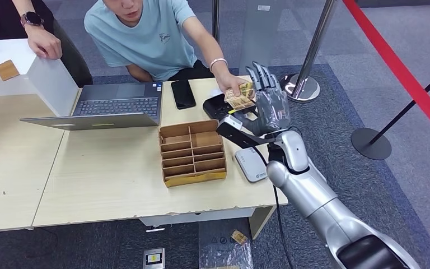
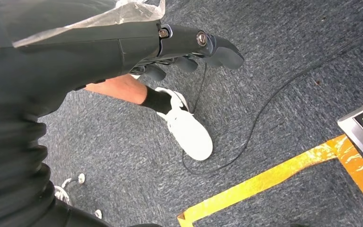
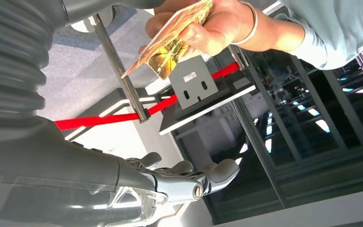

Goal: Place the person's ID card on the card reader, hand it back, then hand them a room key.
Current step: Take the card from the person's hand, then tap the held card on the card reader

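A person in a light blue shirt [image 1: 145, 33] leans over the far side of the table. Their hand [image 1: 230, 84] holds a gold patterned card [image 1: 239, 96] above a black device [image 1: 217, 106]. The same card [image 3: 170, 40] sits in their fingers in the right wrist view. My right hand [image 1: 267, 101] is raised just right of the card, fingers straight and spread, holding nothing; its fingers [image 3: 189, 176] are apart from the card. A white card reader [image 1: 251, 164] lies beside my forearm. My left hand [image 2: 189, 47] hangs over the carpet, empty.
A cardboard divider box [image 1: 192, 151] stands mid-table, with a laptop [image 1: 109, 106] and a black phone [image 1: 182, 93] behind it. Stanchions with a red rope [image 1: 395, 61] stand to the right. A person's white shoe [image 2: 189, 135] and yellow floor tape [image 2: 274, 177] are near my left hand.
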Available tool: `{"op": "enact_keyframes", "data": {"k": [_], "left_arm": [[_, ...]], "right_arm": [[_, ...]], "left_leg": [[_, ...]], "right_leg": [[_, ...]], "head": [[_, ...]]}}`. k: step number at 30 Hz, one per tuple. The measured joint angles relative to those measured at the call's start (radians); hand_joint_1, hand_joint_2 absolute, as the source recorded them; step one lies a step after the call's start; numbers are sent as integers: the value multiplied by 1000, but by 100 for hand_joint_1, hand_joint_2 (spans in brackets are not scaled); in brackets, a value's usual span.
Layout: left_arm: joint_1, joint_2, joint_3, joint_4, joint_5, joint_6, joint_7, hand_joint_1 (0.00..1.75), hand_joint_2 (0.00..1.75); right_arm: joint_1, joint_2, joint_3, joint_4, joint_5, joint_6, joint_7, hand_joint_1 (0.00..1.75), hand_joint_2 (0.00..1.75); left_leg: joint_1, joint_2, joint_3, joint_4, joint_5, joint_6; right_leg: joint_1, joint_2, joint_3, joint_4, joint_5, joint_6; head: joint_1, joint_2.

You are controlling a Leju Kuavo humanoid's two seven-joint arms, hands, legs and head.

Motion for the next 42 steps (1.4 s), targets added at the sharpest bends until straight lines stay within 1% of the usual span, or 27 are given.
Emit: {"op": "enact_keyframes", "data": {"k": [2,3,4,5,7,8,10,16,24,31,36,42], "left_arm": [[0,0,0,0,0,-2,6,0,175],[0,0,0,0,0,-3,9,0,175],[0,0,0,0,0,-5,13,0,175],[0,0,0,0,0,-6,15,0,175],[0,0,0,0,0,-8,16,0,175],[0,0,0,0,0,-8,16,0,175],[0,0,0,0,2,-7,14,0,175],[0,1,0,0,5,-5,14,0,175],[0,5,0,0,6,-9,20,0,175],[0,5,0,0,11,-4,12,0,175],[1,5,0,0,21,1,12,0,175],[3,5,0,0,33,1,17,0,175]], "right_arm": [[1,0,4,3,-1,3,2,12,175],[1,0,6,4,-2,5,4,20,175],[2,0,7,6,-4,5,6,42,175],[3,0,9,8,-6,5,7,70,175],[4,2,12,13,-13,3,3,134,175],[5,3,14,17,-17,2,-1,154,175],[5,7,18,26,-23,1,-13,173,175],[13,23,22,50,-24,-1,-51,175,175],[17,37,21,71,-21,-4,-63,175,175],[42,41,7,72,-54,-5,-73,175,175],[75,32,-14,72,-125,-5,-62,175,175],[136,3,-44,72,-241,-5,-52,175,175]], "left_leg": [[0,0,0,0,0,0],[0,0,0,0,0,0],[0,0,0,0,0,0],[0,0,0,0,0,0],[0,0,0,0,0,0],[0,0,0,0,0,0],[0,0,0,0,0,0],[0,0,0,0,0,0],[0,0,0,0,0,0],[0,0,0,0,0,0],[0,0,0,0,0,0],[0,0,0,0,0,0]], "right_leg": [[0,0,0,0,0,0],[0,0,0,0,0,0],[0,0,0,0,0,0],[0,0,0,0,0,0],[0,0,0,0,0,0],[0,0,0,0,0,0],[0,0,0,0,0,0],[0,0,0,0,0,0],[0,0,0,0,0,0],[0,0,0,0,0,0],[0,0,-1,-1,0,0],[0,0,-1,-1,0,0]], "head": [[0,0],[0,0],[0,0],[0,0],[0,0],[0,0],[0,0],[0,0],[0,0],[0,0],[0,0],[0,0]]}}
